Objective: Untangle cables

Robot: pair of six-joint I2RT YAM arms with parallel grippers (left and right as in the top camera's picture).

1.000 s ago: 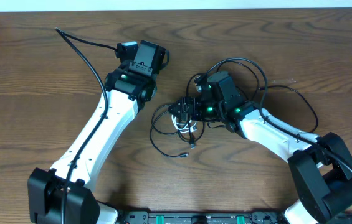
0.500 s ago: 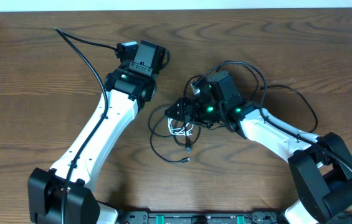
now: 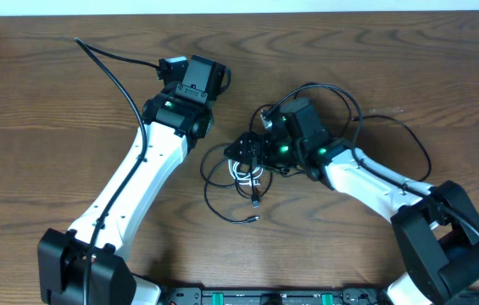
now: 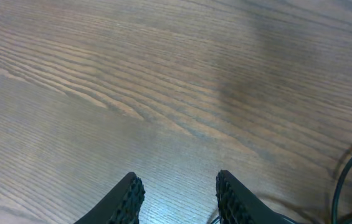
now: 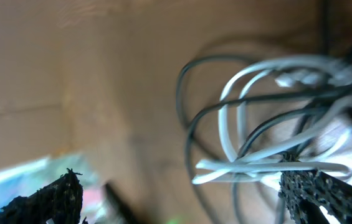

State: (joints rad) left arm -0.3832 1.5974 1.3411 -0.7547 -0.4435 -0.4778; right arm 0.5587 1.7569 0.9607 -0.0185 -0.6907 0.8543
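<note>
The brown wood-grain table is seen carrying two white-and-black arms. The left end effector is held over bare wood, nearer the far edge than the near one and a little left of the table's middle. Its two black ribbed fingers are spread apart, and nothing is caught between them. A thick black wire is run from near the far left corner towards that arm.

The thin black cord is laid about the middle of the table in loose loops, with one small plug end turned towards the near edge. The white cord is bunched inside those loops and crossed by black strands, so the two are tangled together.

The right end effector is placed directly over the far side of the tangle. Its fingers are parted widely, and white and black strands are seen lying against one finger; whether any strand is hooked around it cannot be told. A thicker black wire is looped behind the right arm, towards the far edge
</note>
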